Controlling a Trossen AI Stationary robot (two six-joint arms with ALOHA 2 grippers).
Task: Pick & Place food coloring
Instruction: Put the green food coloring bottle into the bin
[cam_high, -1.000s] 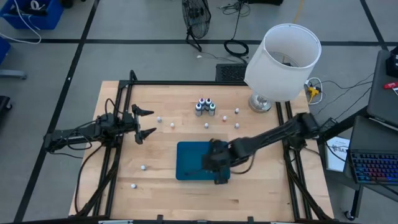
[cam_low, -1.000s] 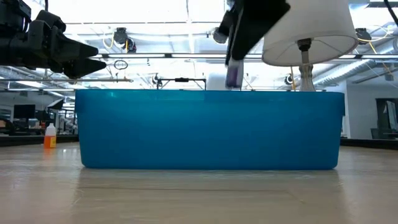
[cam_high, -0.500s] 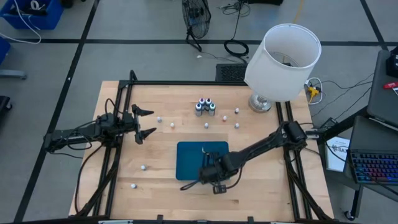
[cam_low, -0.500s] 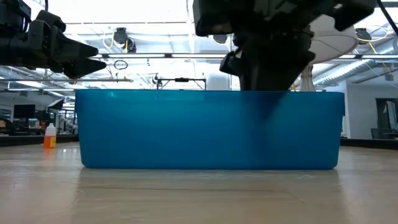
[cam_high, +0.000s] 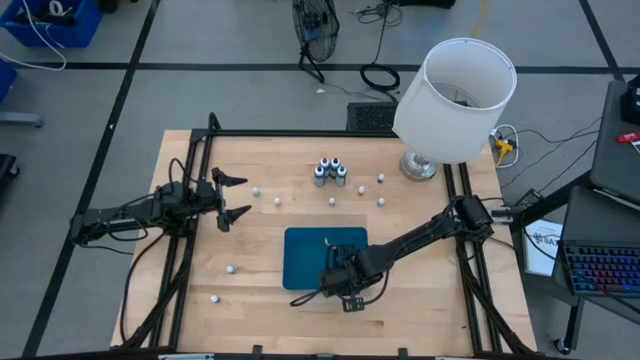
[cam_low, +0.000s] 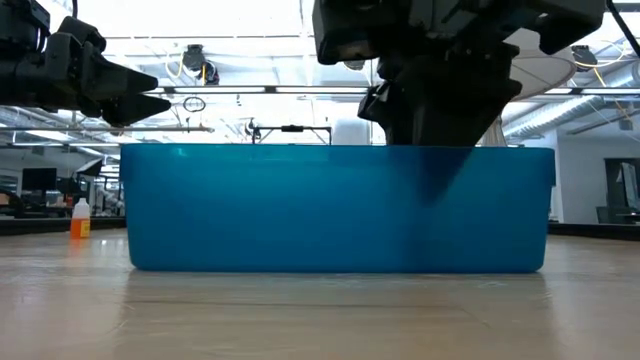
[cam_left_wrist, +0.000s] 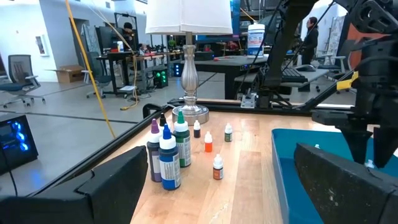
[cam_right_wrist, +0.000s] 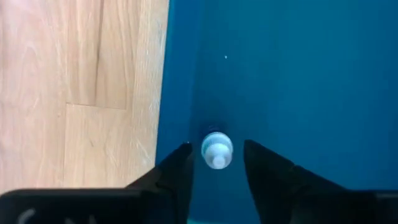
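Note:
One tiny food coloring bottle (cam_right_wrist: 216, 151) stands upright on the floor of the teal tray (cam_high: 305, 260), close to its near wall; only its white cap shows. My right gripper (cam_right_wrist: 217, 144) points straight down over it, open, one finger on each side of the cap with a narrow gap showing on both sides. It sits low inside the tray (cam_high: 337, 277). Several more tiny bottles (cam_high: 332, 201) stand scattered on the wood. My left gripper (cam_high: 243, 196) waits open above the table's left side.
A cluster of taller bottles (cam_high: 330, 170) stands near the far edge, and a white-shaded lamp (cam_high: 455, 100) stands at the far right corner. Two tiny bottles (cam_high: 231, 269) stand left of the tray, toward the near edge. The tray wall (cam_low: 300, 210) hides its inside in the low view.
My right gripper has carried a purple-bodied bottle from above the tray rim down into the tray, shifting a little toward the near edge. The bottle has dropped behind the tray wall in the low view. In the last half second the arm has kept still.

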